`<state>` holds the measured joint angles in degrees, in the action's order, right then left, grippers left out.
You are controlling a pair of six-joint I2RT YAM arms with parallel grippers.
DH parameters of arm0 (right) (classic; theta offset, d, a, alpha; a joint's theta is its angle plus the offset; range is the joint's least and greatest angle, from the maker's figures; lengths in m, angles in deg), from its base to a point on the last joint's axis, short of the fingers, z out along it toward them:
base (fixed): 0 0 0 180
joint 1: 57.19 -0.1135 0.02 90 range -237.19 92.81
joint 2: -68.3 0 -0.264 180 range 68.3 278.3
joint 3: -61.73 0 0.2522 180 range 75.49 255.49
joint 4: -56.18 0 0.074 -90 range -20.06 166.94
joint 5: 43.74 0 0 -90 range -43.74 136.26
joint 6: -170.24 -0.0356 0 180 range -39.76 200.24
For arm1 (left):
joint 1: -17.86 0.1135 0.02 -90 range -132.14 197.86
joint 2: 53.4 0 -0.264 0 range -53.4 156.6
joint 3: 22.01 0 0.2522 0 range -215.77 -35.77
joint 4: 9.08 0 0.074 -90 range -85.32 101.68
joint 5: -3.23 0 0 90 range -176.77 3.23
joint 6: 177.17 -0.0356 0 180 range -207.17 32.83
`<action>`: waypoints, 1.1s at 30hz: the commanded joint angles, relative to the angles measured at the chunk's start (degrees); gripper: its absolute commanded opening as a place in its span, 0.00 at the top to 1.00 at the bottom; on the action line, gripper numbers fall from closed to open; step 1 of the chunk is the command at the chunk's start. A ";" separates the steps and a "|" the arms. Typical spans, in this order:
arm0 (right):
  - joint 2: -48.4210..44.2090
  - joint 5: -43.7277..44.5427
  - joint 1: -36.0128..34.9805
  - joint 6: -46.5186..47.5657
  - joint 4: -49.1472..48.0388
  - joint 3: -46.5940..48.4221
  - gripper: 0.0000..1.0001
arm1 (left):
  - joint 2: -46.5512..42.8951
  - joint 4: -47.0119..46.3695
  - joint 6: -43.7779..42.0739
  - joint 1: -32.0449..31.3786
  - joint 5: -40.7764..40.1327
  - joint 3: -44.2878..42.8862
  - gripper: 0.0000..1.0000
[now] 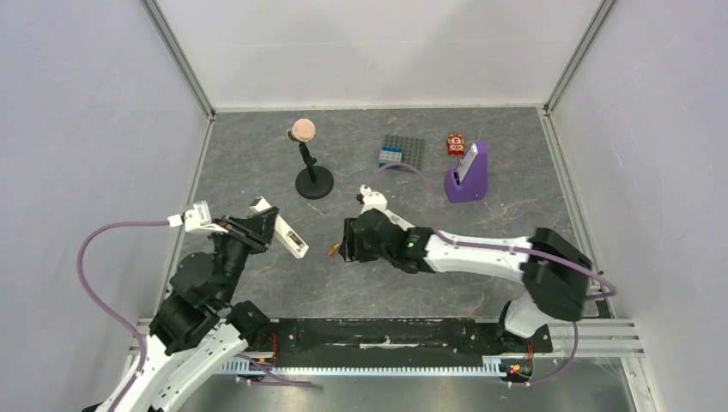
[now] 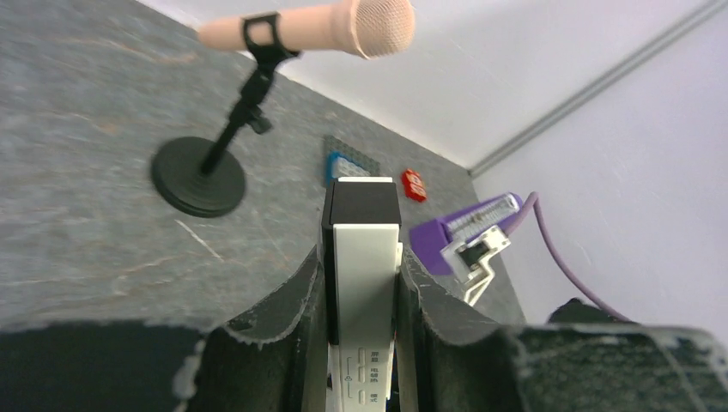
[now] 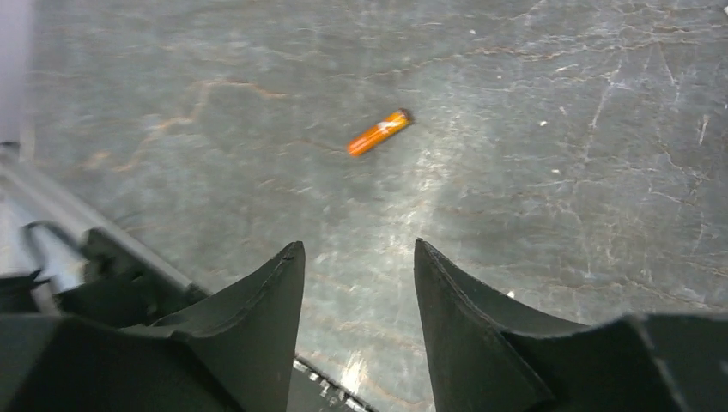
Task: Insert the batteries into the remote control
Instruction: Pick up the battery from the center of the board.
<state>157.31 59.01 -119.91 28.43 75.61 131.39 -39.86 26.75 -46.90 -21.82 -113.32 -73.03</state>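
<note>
Battery point(image 1: 332, 251) on table point(image 1: 257, 163) — between remote point(image 1: 288, 238) and right hand point(image 3: 359, 249).

The slim white rectangular plastic remote control point(image 2: 365, 257) is being held clamped between the dark fingers point(image 2: 288, 300) of the left gripper point(image 2: 360, 287), raised off the table and pointing away from the wrist, with a black section showing at its far end. The tiny orange cylindrical battery point(image 3: 379, 132) is lying on its side on the grey marbled tabletop point(image 3: 558, 172), apart from the remote and touching nothing else.
</note>
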 commanded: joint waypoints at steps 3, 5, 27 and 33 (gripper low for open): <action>13.05 12.61 -2.78 0.14 7.87 11.32 0.50 | -3.11 7.05 -6.45 -0.06 -9.86 -5.18 0.98; 15.89 14.08 -3.66 1.77 7.88 14.16 0.49 | -3.51 8.14 -6.82 -0.14 -10.50 -5.78 0.98; 20.81 -19.69 2.13 72.99 1.59 15.88 0.36 | -7.00 14.05 -6.97 -0.13 -10.67 -7.93 0.98; 25.84 -26.18 4.79 82.50 8.29 22.39 0.37 | -6.47 14.93 -6.10 -0.14 -11.10 -8.02 0.98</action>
<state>180.37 39.85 -115.56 100.38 80.31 148.99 -46.72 42.33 -52.56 -21.82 -122.80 -81.03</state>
